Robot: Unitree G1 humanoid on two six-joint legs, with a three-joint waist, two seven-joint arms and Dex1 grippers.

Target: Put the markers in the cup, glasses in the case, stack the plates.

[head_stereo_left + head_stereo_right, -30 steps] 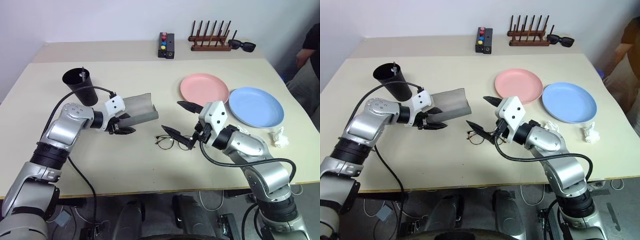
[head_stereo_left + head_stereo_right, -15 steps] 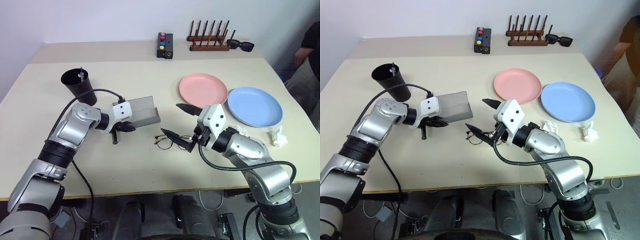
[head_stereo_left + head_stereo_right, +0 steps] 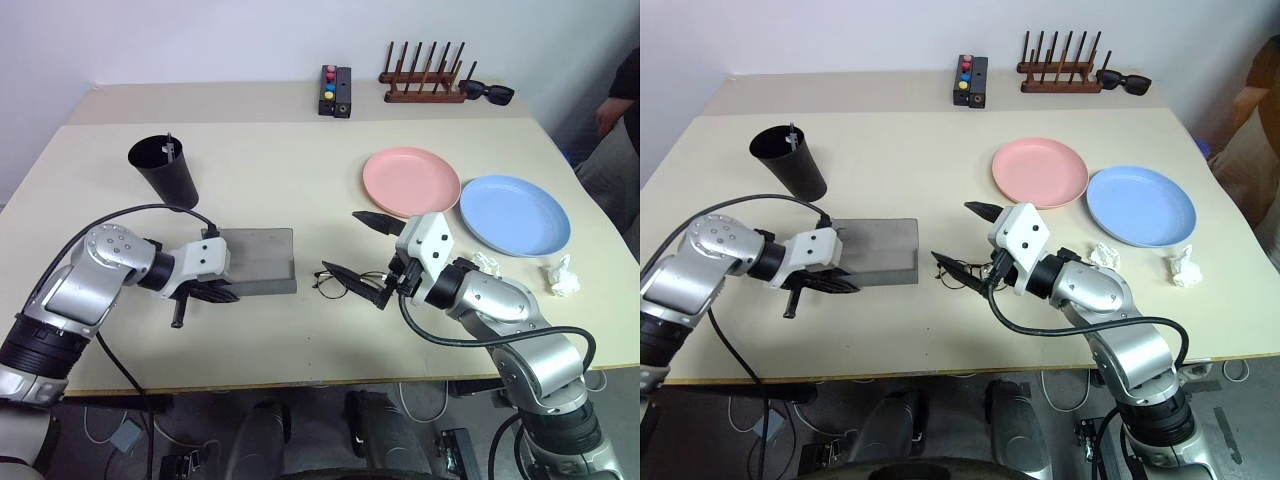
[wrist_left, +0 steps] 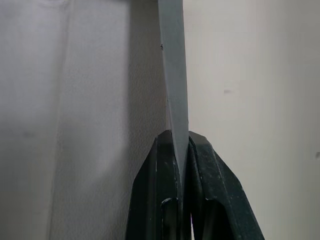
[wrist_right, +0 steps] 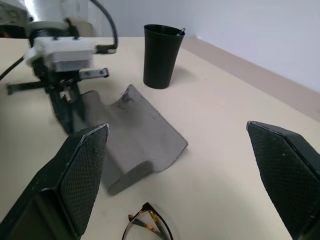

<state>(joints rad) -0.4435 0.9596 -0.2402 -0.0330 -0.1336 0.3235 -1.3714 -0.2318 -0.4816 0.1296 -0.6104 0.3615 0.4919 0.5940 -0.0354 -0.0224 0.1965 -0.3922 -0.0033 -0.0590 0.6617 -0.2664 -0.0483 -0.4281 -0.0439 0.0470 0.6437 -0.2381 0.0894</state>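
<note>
The grey case [image 3: 255,262] lies flat on the table left of centre. My left gripper [image 3: 205,290] is shut on its near left edge; the left wrist view shows the thin grey flap [image 4: 172,75] pinched between the fingers. The dark-rimmed glasses [image 3: 345,283] lie on the table just right of the case. My right gripper [image 3: 365,250] hovers wide open above them, holding nothing. The black cup [image 3: 168,170] stands at the far left with a marker tip [image 3: 168,147] sticking out. The pink plate [image 3: 411,182] and the blue plate [image 3: 515,214] lie side by side at the right.
A black button box [image 3: 333,90], a wooden rack [image 3: 420,80] and black sunglasses [image 3: 490,93] sit along the back of the table. Crumpled paper [image 3: 562,275] lies near the blue plate. A person [image 3: 620,110] is at the right edge.
My left gripper closed on the case's edge and pulled it toward me and to the left; the case, curved up before, now lies flat. The right gripper has stayed in place.
</note>
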